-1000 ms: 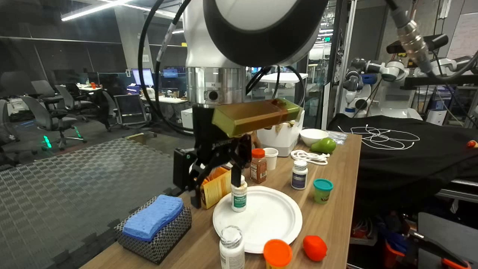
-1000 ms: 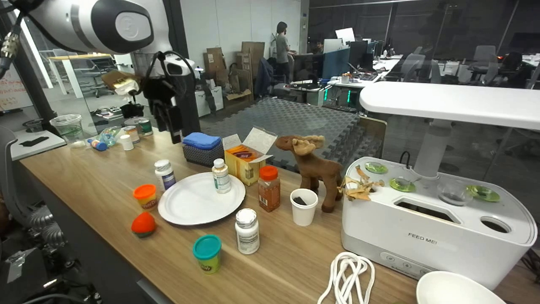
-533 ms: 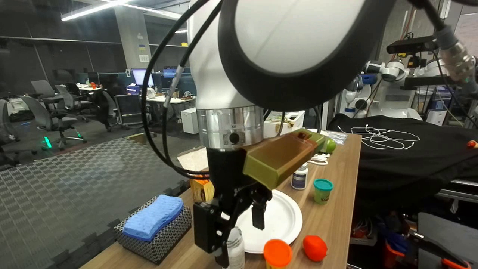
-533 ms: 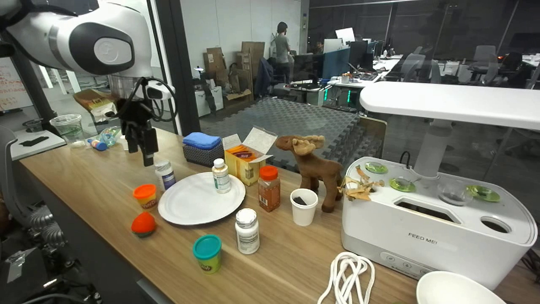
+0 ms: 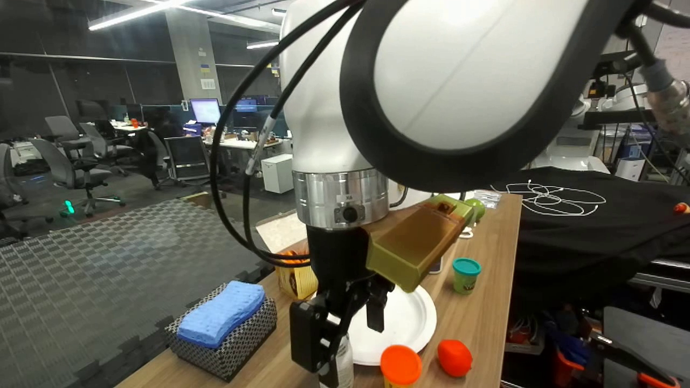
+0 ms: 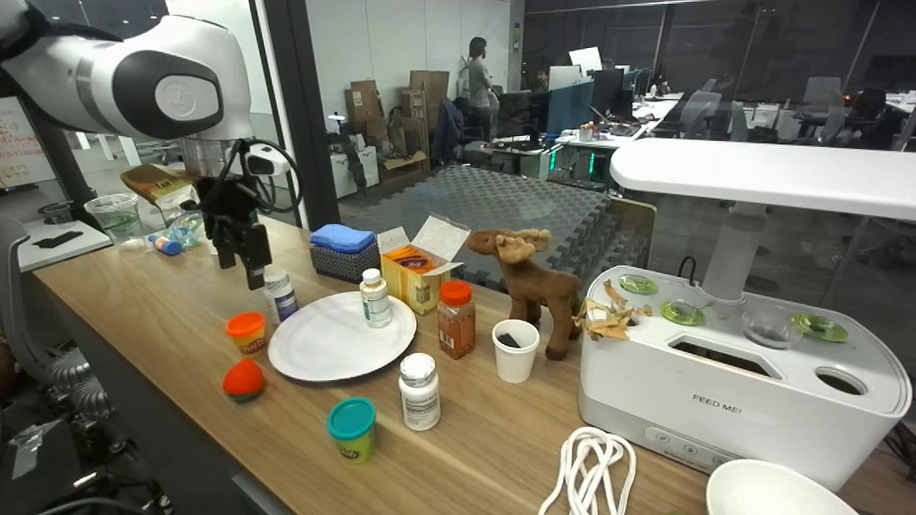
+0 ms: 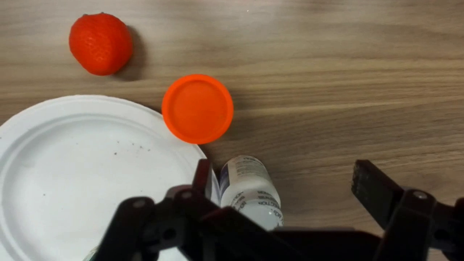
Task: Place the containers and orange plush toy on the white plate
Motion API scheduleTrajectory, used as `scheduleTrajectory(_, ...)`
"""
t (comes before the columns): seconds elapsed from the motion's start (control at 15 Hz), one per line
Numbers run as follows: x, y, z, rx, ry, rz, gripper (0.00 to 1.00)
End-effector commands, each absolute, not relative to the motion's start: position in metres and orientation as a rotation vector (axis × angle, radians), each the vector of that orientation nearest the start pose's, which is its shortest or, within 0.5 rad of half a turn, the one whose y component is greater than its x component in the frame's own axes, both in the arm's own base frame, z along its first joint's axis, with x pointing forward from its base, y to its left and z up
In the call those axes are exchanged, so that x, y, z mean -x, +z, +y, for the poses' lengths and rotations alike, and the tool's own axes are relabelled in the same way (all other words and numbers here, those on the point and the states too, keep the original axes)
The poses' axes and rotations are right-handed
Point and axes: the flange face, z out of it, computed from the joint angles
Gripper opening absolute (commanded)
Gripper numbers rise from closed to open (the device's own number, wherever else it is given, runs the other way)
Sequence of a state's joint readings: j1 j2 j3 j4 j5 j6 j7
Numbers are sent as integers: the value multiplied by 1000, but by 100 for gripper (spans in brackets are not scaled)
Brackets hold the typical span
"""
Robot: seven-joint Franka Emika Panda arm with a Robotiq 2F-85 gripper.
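My gripper (image 7: 284, 177) stands open above a white pill bottle (image 7: 250, 188) with a purple label. In the wrist view the bottle shows between the fingers, closer to the left one; I cannot tell whether they touch. The white plate (image 6: 336, 361) lies beside it and bears a green-labelled white bottle (image 6: 376, 307). An orange-lidded tub (image 7: 197, 108) stands by the plate's rim. Around the plate in an exterior view are another white pill bottle (image 6: 419, 400), a teal-lidded jar (image 6: 351, 433) and a red-capped bottle (image 6: 456, 329). The brownish orange plush toy (image 6: 540, 286) stands behind a paper cup.
Near the tub lies a red-orange round object (image 7: 100, 43). A yellow open box (image 6: 411, 282) and a dark woven box (image 5: 232, 339) topped by a blue sponge (image 5: 223, 312) line the table's far side. The white paper cup (image 6: 515, 361) and white planter (image 6: 687, 400) stand farther along.
My gripper has come down and away from over the plate's far side to the purple-labelled pill bottle, slowing in the last half second. Its jaws have stayed open; the table objects have not moved.
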State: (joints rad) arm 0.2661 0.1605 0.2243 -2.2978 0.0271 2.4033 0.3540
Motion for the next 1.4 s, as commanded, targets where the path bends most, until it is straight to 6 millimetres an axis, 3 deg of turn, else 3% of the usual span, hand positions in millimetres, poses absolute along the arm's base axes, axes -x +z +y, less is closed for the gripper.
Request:
scheduleTrajectory(0.0, -467, 283, 240, 3118, 15, -191, 100)
scheduleTrajectory(0.6, -482, 268, 226, 3101, 48, -136, 100)
scheduleTrajectory(1.2, -492, 260, 231, 3075, 46, -105, 100)
scheduleTrajectory(1.27, -493, 260, 232, 3079, 32, -108, 75)
scheduleTrajectory(1.33, -494, 260, 233, 3076, 32, -109, 74)
